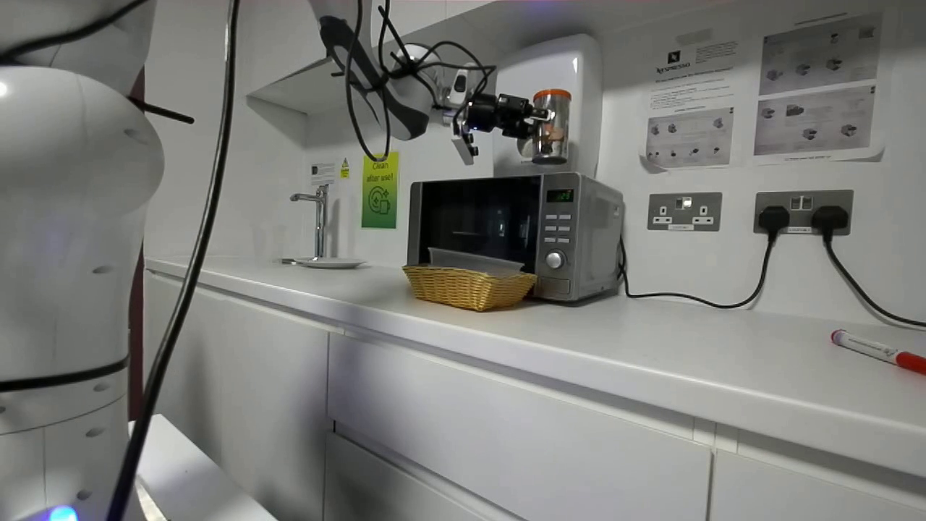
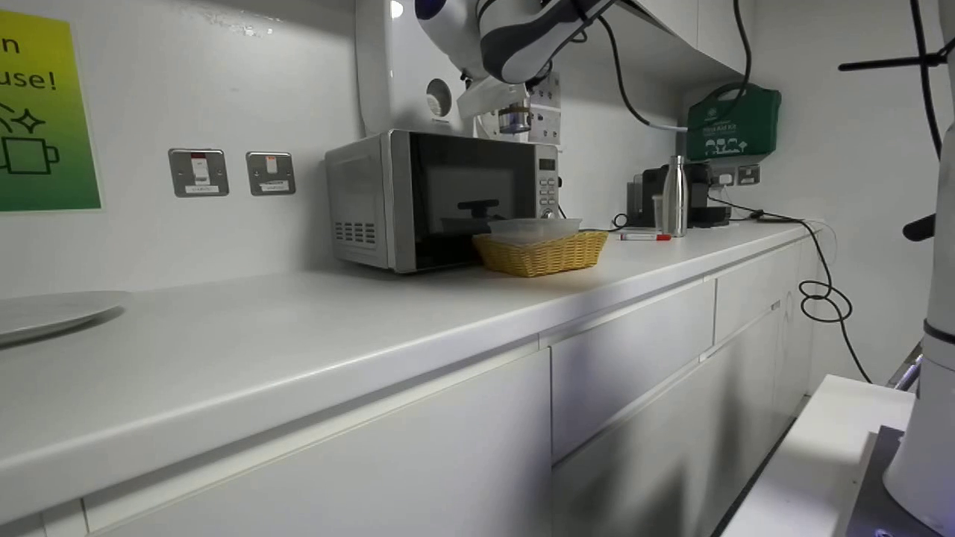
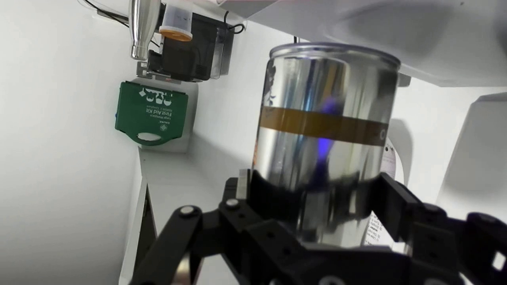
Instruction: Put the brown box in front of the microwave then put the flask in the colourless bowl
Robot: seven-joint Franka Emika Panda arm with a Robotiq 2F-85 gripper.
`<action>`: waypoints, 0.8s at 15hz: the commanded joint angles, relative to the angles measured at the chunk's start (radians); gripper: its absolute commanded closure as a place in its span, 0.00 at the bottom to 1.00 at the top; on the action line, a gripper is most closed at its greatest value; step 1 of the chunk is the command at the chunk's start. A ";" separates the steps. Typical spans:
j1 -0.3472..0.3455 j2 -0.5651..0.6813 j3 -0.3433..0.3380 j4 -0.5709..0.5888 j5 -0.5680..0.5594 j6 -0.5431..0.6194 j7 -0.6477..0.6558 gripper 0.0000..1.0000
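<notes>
A: Starting at the left in an exterior view, what comes first?

B: The tap, well left of the gripper and lower, with a plate near its foot on the counter.

A: Then?

B: A green-and-yellow sign, nearer the gripper but again left and lower. After it the brown box, woven, on the counter below the gripper and somewhat left.

A: And the colourless bowl?

B: Inside the brown box, its wall standing above the rim, so below the gripper too. The microwave is behind them, its top lower than the gripper.

A: What about the gripper itself?

B: Its jaws stand as far apart as the flask is wide and clamp its sides. The flask is upright, orange end uppermost, well above the bowl.

A: To the right?

B: A white wall unit beyond the flask, then printed sheets at about gripper height, wall sockets lower down, and a red-and-white marker pen far right and low on the counter.
</notes>
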 commanded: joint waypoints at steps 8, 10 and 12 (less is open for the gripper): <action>-0.001 -0.229 -0.001 -0.137 0.365 -0.003 -0.394 0.47; 0.000 -0.281 -0.002 -0.180 0.430 -0.011 -0.456 0.47; 0.002 -0.335 -0.002 -0.227 0.500 -0.008 -0.519 0.47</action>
